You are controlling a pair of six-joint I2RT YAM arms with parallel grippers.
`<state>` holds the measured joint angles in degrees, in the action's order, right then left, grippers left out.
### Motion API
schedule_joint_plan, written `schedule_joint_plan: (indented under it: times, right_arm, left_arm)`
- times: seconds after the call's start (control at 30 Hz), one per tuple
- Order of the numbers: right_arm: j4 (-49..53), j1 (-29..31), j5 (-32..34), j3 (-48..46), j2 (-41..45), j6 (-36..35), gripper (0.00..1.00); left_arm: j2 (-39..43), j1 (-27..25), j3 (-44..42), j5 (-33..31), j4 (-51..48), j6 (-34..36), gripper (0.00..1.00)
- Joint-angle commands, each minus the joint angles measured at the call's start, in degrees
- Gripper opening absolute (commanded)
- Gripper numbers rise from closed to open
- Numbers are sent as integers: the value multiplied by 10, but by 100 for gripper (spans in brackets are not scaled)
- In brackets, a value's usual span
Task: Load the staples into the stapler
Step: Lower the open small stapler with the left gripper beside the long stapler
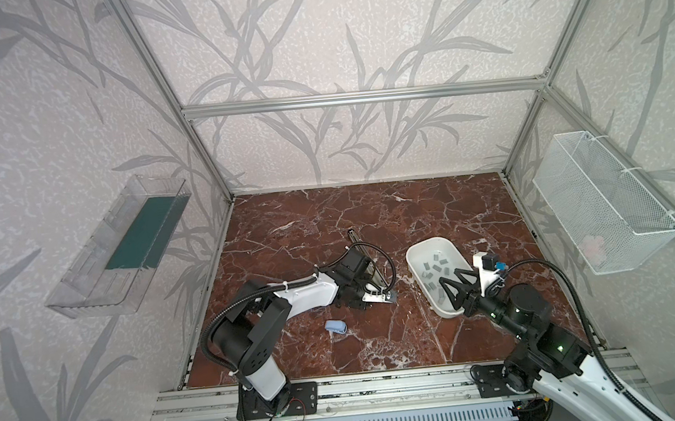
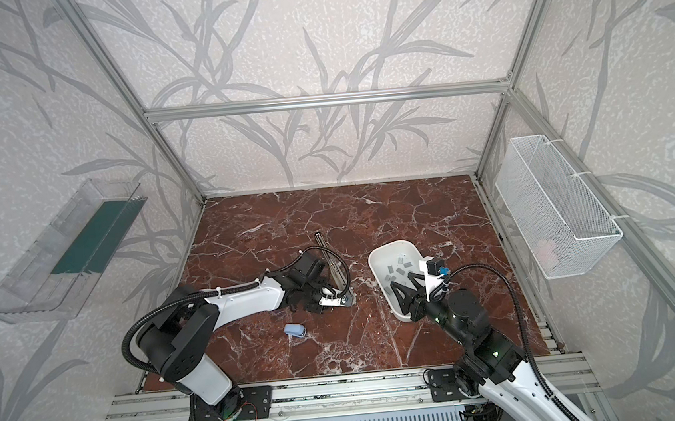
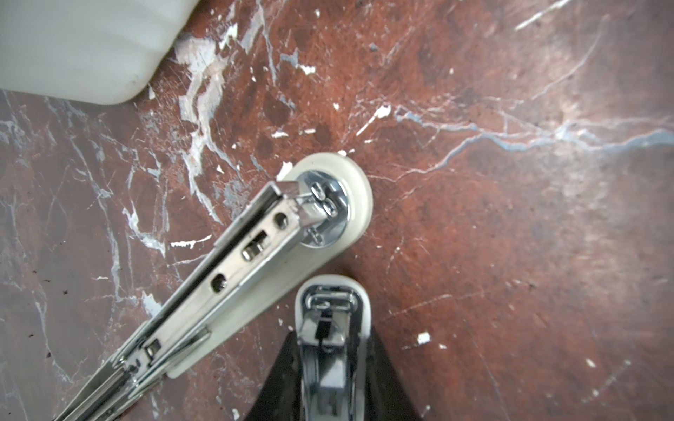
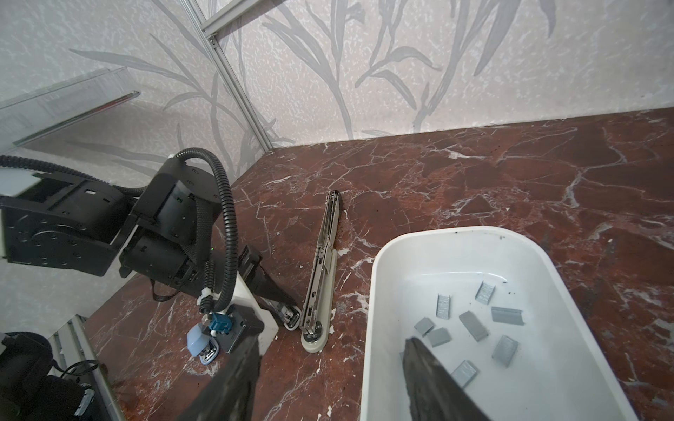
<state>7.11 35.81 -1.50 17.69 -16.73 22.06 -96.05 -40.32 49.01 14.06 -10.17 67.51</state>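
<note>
A cream stapler lies swung open on the marble, its metal magazine stretched flat over the base. My left gripper is opening around a second stapler beside it. The staples, several small grey strips, lie loose in a white tray. My right gripper hangs open high above the tray. It holds nothing.
A small blue stapler lies on the table in front of the left arm. A clear shelf hangs on the left wall and a white wire basket on the right wall. The tray's corner shows near the stapler's head.
</note>
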Motion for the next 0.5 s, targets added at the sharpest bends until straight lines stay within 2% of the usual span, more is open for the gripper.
schedule_joint_plan:
  times: [0.0,0.13,0.23,0.47]
  right_arm:
    - [-14,-3,-25,-5,4,8,64]
    - [-14,-4,-27,-4,0,8,64]
    - [-16,-4,-32,-5,-1,7,64]
    - [-15,-5,-36,-6,4,7,64]
  left_arm:
    - [5,9,10,15,3,22,35]
    - [25,17,-4,25,13,18,44]
    - [43,20,-11,21,9,18,47]
    - [53,30,-31,-39,37,32,48]
